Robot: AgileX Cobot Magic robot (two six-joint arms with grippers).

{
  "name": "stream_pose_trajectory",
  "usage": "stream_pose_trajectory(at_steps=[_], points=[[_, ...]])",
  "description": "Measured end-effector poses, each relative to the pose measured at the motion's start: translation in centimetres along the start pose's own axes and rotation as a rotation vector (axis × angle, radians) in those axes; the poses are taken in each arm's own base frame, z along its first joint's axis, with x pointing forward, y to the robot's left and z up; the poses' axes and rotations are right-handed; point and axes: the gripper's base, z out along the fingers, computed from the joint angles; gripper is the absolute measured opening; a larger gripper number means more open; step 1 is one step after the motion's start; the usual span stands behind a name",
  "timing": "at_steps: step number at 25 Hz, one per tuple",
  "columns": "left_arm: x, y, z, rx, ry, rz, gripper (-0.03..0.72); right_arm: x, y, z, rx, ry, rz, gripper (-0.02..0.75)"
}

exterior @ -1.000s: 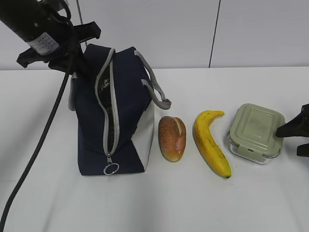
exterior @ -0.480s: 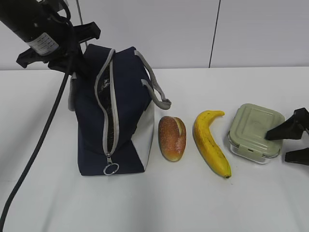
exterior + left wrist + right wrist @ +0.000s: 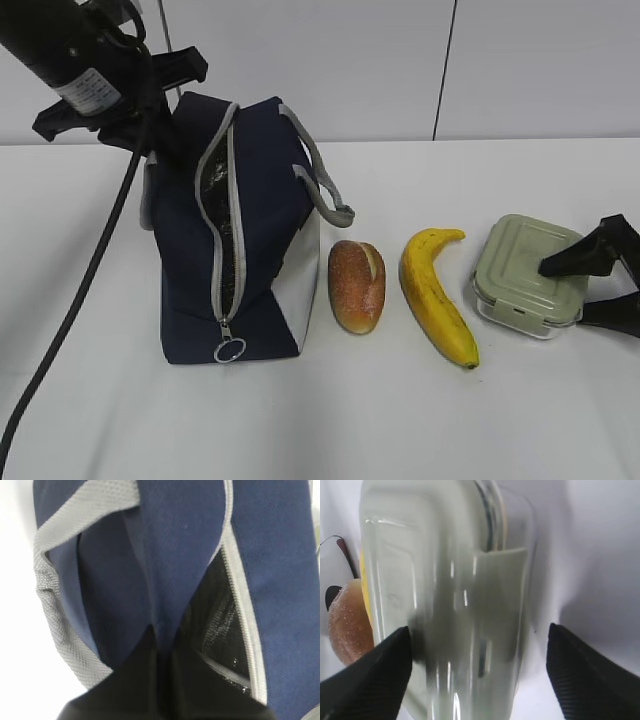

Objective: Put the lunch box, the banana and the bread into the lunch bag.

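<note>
Right gripper now wide open, advanced to straddle the clear square lunch box with sage-green lid; contact unclear. Left gripper pinches navy fabric lunch bag.

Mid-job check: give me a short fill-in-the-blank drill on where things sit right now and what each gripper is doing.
1. On the table, the bread lies between the lunch bag and the ____.
2. The left gripper is shut on the bag's navy ____.
3. The right gripper has open jaws on either side of the ____.
4. The bag's zipper is ____, showing its lining.

Missing words: banana; fabric; lunch box; open
</note>
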Motion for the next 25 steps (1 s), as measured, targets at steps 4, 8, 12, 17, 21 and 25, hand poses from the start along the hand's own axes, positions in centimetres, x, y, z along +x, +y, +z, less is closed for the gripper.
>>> stream_pose_trajectory(at_steps=[4,8,12,17,21,25], points=[[0.0,0.01,0.0,-0.001,0.0,0.001,0.003,0.03,-0.33,0.53,-0.037,0.006,0.009,0.627],[0.0,0.02,0.0,-0.002,0.0,0.001,0.003,-0.03,-0.47,0.84,-0.061,0.001,0.008,0.617],[0.0,0.02,0.0,-0.002,0.0,0.001,0.003,-0.1,-0.38,0.83,-0.071,-0.006,-0.006,0.578],[0.0,0.02,0.0,-0.002,0.0,0.001,0.003,-0.09,-0.22,0.82,-0.089,-0.005,-0.006,0.475],[0.0,0.02,0.0,-0.003,0.0,0.001,0.003,-0.08,-0.06,0.8,-0.106,-0.003,-0.002,0.405],[0.0,0.02,0.0,-0.003,0.0,0.001,0.003,-0.05,-0.01,0.8,-0.112,-0.001,-0.008,0.403]])
